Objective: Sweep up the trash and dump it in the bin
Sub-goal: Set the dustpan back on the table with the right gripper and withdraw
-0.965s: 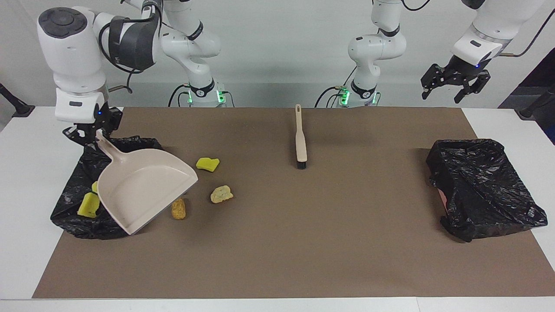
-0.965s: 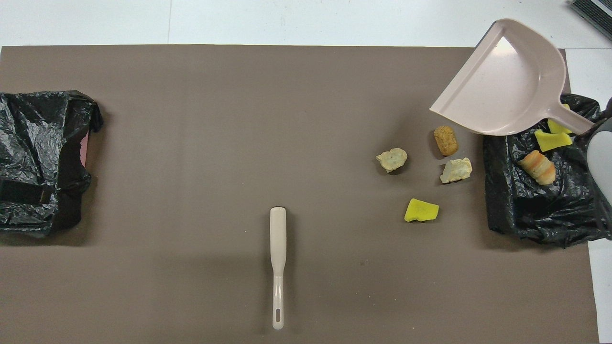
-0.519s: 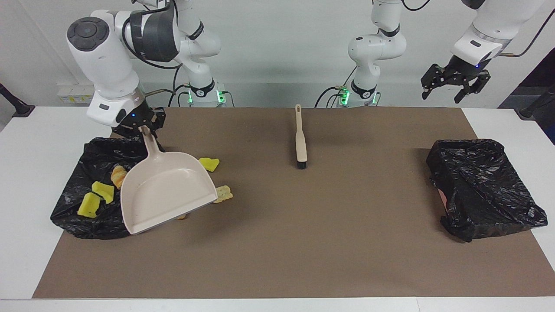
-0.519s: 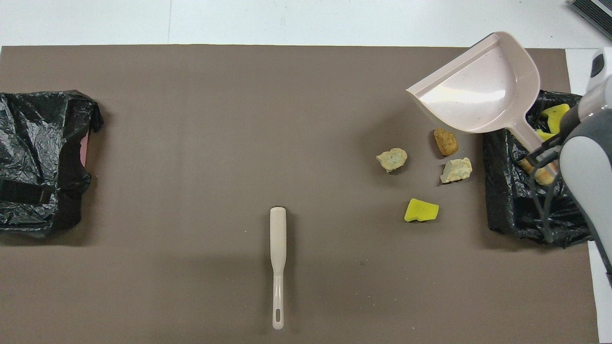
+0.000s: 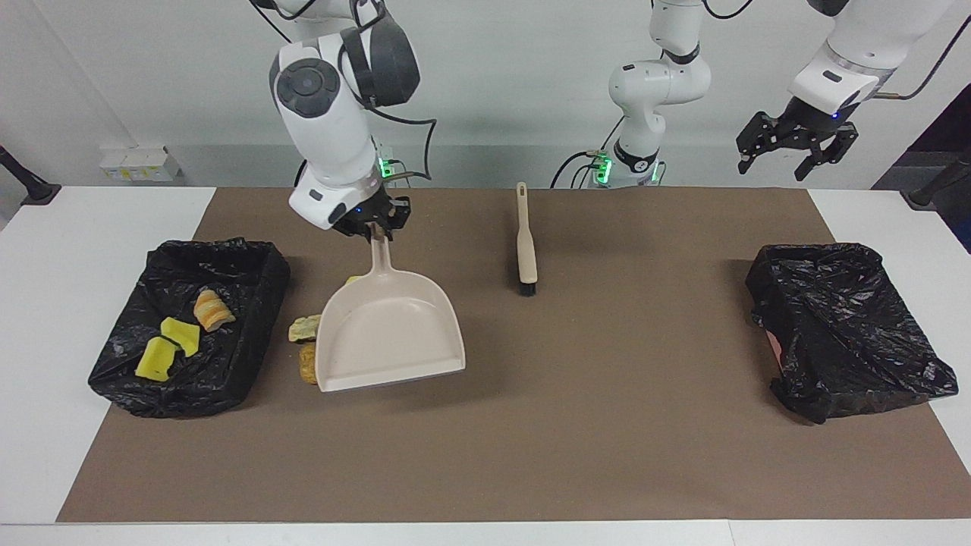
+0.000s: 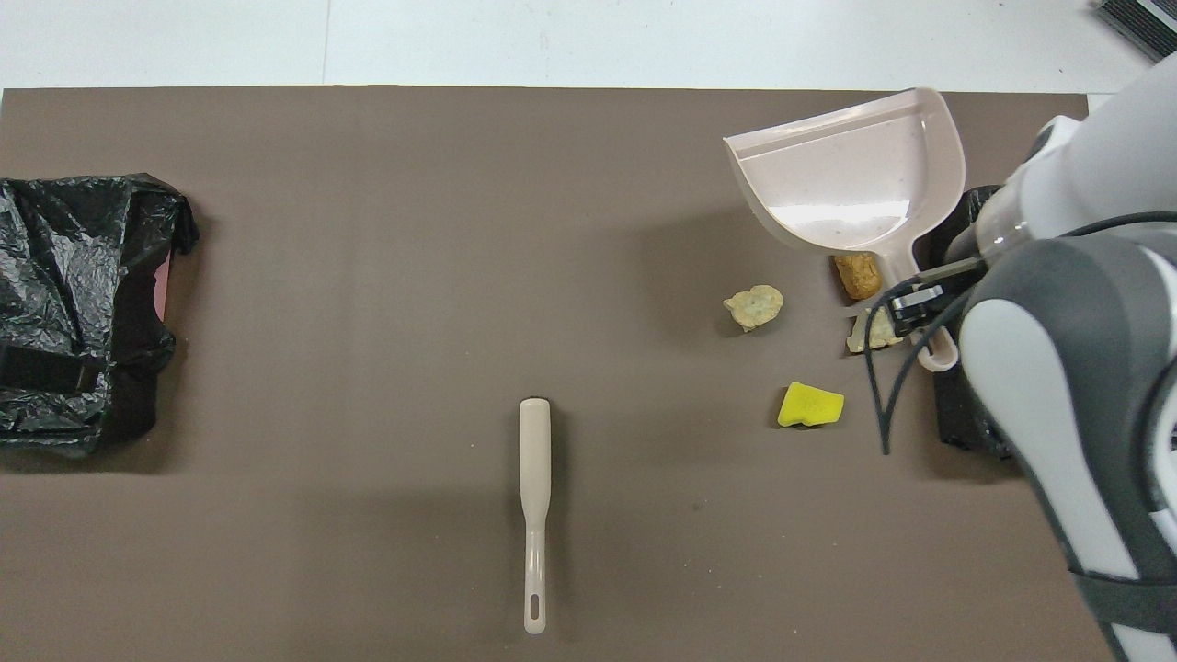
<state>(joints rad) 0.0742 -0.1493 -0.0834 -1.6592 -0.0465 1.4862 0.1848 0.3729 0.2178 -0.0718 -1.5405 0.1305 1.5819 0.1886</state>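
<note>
My right gripper [image 5: 375, 225] [image 6: 916, 300] is shut on the handle of the beige dustpan [image 5: 388, 334] [image 6: 851, 175]. The pan hangs empty over the mat, beside the bin [image 5: 250, 277] at the right arm's end. Two yellow sponge chunks [image 5: 167, 345] and a bread piece [image 5: 211, 309] lie in that bin. On the mat lie a cream lump [image 6: 754, 306], a brown piece [image 6: 857, 274], a yellow chunk [image 6: 809, 405] and a second cream lump [image 6: 872, 331], partly covered by the handle. The brush [image 5: 525, 243] [image 6: 534, 496] lies mid-mat. My left gripper [image 5: 796, 145] waits raised and open.
A second bin lined with a black bag [image 5: 846, 326] [image 6: 74, 303] stands at the left arm's end of the brown mat. In the overhead view my right arm [image 6: 1067, 368] covers most of the bin holding the trash.
My right arm has swung the dustpan from over the bin to above the loose scraps on the mat, turning its handle toward the robots. The left arm has not moved.
</note>
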